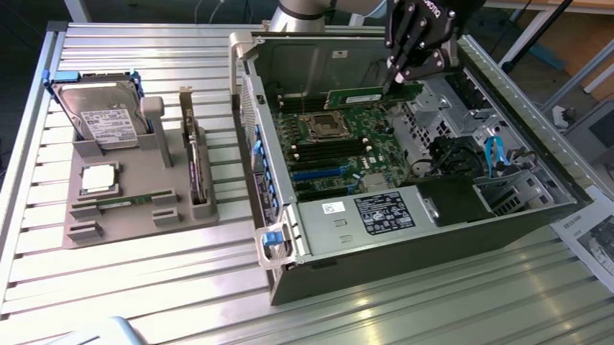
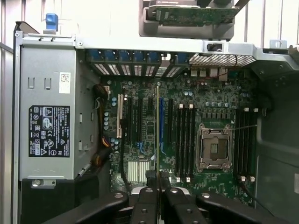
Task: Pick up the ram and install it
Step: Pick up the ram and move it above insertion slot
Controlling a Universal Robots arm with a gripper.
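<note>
The ram [image 1: 369, 97] hangs over the open case [image 1: 403, 248], above the motherboard [image 1: 338, 154] and just beyond the socket [image 1: 324, 126]. The gripper [image 1: 396, 85] is clamped near the ram's middle. In the wrist view the ram [image 2: 158, 130] shows edge-on between the fingers [image 2: 148, 198]. The grey tray [image 1: 144, 176] lies beside the case.
</note>
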